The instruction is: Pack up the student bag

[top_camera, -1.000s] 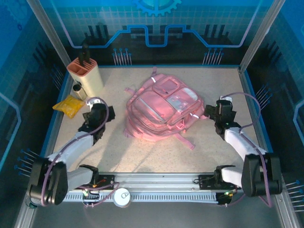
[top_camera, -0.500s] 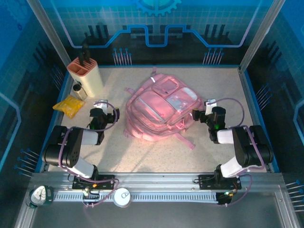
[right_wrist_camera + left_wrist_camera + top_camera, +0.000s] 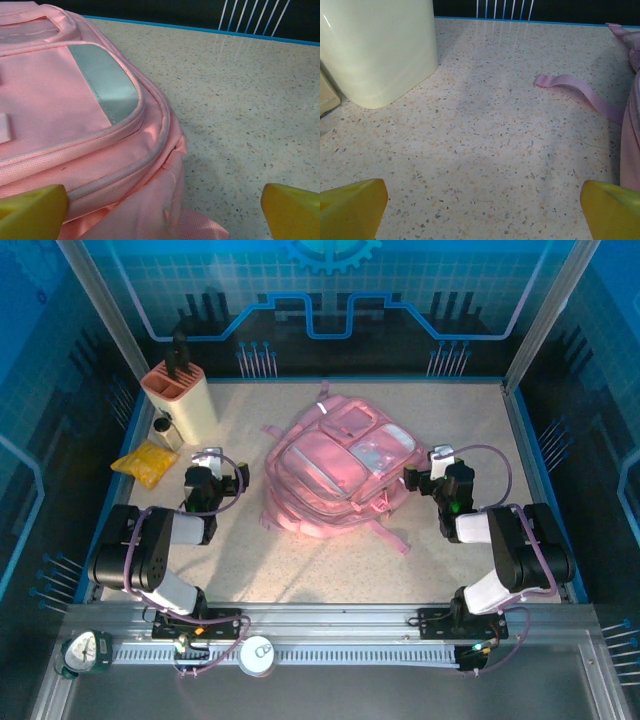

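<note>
The student bag (image 3: 340,465), a large pink backpack, lies flat mid-table with its front pockets up. My left gripper (image 3: 205,472) hovers low to the left of it, open, with bare tabletop between its yellow fingertips (image 3: 352,207). In the left wrist view my left gripper (image 3: 482,210) faces a loose pink strap (image 3: 580,92) and the student bag's edge (image 3: 632,145). My right gripper (image 3: 432,478) stands open at the bag's right side. In the right wrist view my right gripper (image 3: 162,210) straddles the student bag's (image 3: 75,125) corner without closing on it.
A cream holder (image 3: 185,395) with a black item in it stands at the back left and looms close in the left wrist view (image 3: 380,45). A small bottle (image 3: 165,430) and a yellow packet (image 3: 145,462) lie beside it. Blue rims (image 3: 520,440) border the table.
Over the last second both arms moved, then came to rest. The right gripper shifted left toward the bag. Both grippers stayed open.
</note>
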Robot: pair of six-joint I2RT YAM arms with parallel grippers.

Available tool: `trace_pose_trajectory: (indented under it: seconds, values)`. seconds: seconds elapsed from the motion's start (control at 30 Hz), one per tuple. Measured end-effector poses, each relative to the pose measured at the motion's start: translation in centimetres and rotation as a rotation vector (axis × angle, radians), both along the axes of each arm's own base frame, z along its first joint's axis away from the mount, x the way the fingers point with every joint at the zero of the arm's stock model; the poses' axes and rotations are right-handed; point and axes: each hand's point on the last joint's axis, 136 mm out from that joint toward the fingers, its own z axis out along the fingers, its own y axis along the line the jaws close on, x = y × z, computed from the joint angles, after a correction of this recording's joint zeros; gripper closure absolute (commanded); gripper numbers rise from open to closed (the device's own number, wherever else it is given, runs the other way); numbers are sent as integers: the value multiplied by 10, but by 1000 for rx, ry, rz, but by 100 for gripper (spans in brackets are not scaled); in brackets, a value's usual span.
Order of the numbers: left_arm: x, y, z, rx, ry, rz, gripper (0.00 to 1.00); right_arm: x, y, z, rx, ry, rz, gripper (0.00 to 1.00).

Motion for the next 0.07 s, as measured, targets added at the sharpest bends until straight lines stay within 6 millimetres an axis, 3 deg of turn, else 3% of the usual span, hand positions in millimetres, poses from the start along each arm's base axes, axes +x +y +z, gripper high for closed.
trace_pose_trajectory:
  seconds: [0.07]
  values:
    - [0, 0, 0, 0, -2, 0, 1, 0, 0, 0, 5, 0, 6, 0]
